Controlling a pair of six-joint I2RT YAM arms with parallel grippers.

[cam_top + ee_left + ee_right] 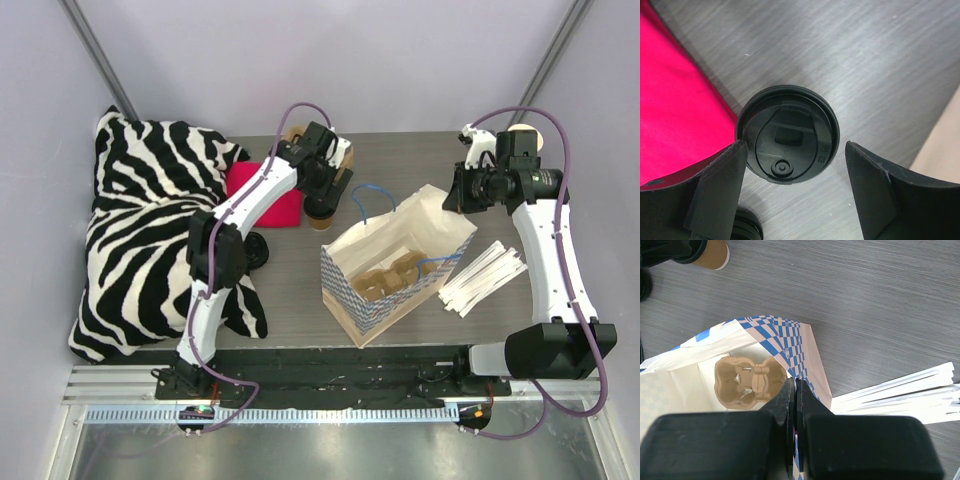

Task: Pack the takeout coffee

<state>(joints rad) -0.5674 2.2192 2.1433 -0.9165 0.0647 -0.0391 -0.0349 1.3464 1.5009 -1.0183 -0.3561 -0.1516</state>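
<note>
The left pincer [793, 147] hangs released, with the coffee [787, 134] upright on the bench [865, 60] between its fingers, nearer one finger. Closing off-centre could tip it, and squeezing hard could pop the lid. It is a tan cup whose black lid looks seated flat. The right pincer [794, 390] is clenched on the bag's rim.

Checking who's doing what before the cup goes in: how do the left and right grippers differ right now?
The left gripper is open; the right gripper is shut. The left straddles the takeout coffee from above without clamping it; the right pinches the rim of the paper bag. Both point downward.
</note>
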